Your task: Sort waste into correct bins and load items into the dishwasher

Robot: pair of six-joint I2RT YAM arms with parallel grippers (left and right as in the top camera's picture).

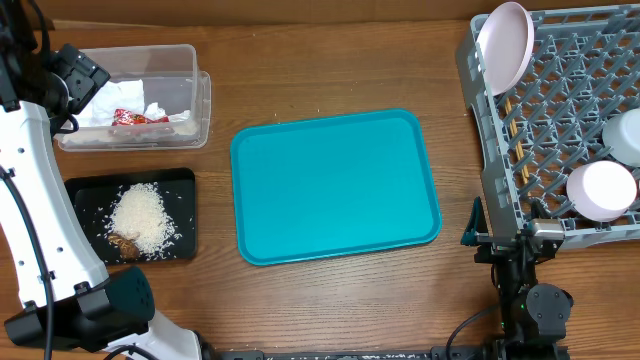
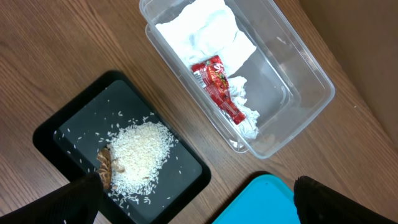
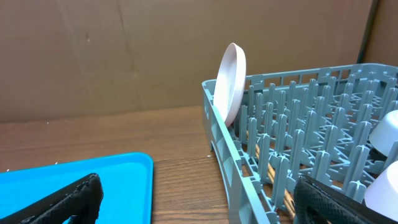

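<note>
Worktop (image 1: 330, 60) of brown wood carries everything we see. On its right side sits the grey dish rack (image 1: 570, 100), the biggest piece. The teal tray (image 1: 335, 185) lies bare in the middle. At the far left stands the clear tub (image 1: 198, 105), and just in front of it lies the black tray (image 1: 82, 200).

A white plate (image 1: 505, 45) stands on edge in the rack's far left corner, leaning against the pegs. A pale bowl (image 1: 602, 190) rests among the pegs near the rack's front edge, and beyond it we see another white vessel (image 1: 628, 135), cut off by the frame.

The left fingers (image 2: 74, 199) are spread wide, holding nothing, above the clear tub. The right fingers (image 3: 74, 199) are also wide apart and empty, low beside the rack's left wall.

Crumpled white napkins (image 2: 205, 34) lie in the tub with a red wrapper (image 2: 217, 84) on top of them. A heap of white rice (image 2: 140, 152) sits on the black tray, brown scraps (image 2: 104, 165) touching its edge. Thin wooden chopsticks (image 3: 272, 173) show low between the pegs.
</note>
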